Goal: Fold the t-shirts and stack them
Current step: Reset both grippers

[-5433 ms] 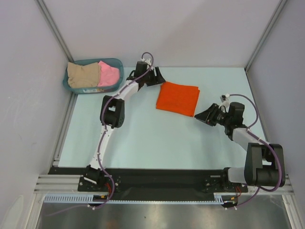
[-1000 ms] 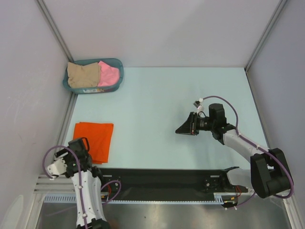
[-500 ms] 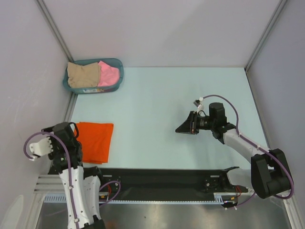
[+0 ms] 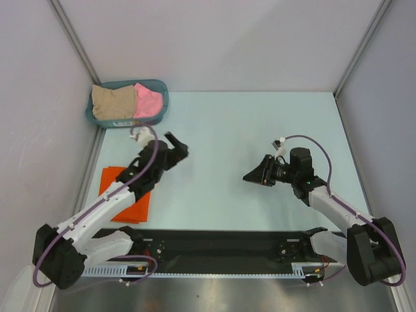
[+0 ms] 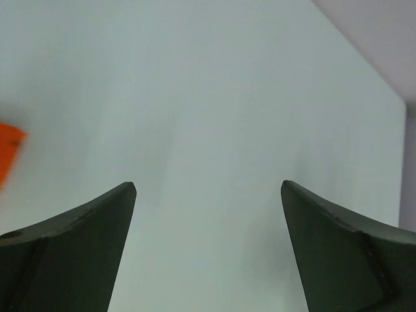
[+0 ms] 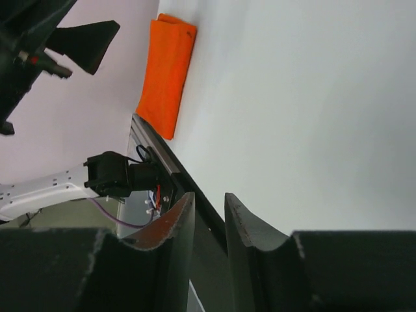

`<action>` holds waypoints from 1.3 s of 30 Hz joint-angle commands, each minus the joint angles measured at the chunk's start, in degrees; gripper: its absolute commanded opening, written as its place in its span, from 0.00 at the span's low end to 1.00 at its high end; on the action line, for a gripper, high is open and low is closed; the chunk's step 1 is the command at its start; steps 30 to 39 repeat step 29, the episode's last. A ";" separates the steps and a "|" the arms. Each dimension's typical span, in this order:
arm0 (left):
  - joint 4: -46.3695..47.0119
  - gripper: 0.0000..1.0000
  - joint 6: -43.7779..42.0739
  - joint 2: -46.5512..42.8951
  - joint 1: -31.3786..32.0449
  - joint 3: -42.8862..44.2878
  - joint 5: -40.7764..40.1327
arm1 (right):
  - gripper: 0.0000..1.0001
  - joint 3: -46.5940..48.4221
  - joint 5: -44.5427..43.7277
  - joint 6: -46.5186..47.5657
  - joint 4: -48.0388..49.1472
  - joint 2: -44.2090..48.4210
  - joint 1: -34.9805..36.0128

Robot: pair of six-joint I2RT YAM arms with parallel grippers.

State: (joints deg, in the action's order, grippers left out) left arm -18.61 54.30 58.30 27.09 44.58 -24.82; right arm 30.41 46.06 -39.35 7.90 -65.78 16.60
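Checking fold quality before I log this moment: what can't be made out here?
Orange t-shirt: top external view, the left arm crosses it, hiding its middle.
Left wrist view: same shirt is a blurred sliver cut by the left edge.
Beige t-shirt, pink t-shirt in the basket: too small to judge folds.

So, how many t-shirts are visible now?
3. The orange t-shirt lies folded at the near left of the table; the beige t-shirt and the pink t-shirt sit in the teal basket at the far left corner. Others may be hidden under them.
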 commanded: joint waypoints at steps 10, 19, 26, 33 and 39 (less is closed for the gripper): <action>53.80 1.00 -1.60 -5.38 24.50 -32.24 24.28 | 0.42 -29.43 -7.65 -16.54 23.55 16.55 -4.21; 80.91 1.00 3.88 -11.89 24.59 -50.63 35.27 | 0.76 -36.57 -7.31 -18.30 20.57 28.42 -4.03; 97.35 1.00 8.36 -19.71 24.94 -56.88 42.91 | 1.00 -37.27 1.21 -24.18 28.21 36.93 -1.40; 100.34 1.00 12.04 -28.48 25.03 -56.88 46.52 | 1.00 -37.88 4.28 -33.47 34.08 46.59 0.36; 100.34 1.00 12.04 -28.48 25.03 -56.88 46.52 | 1.00 -37.88 4.28 -33.47 34.08 46.59 0.36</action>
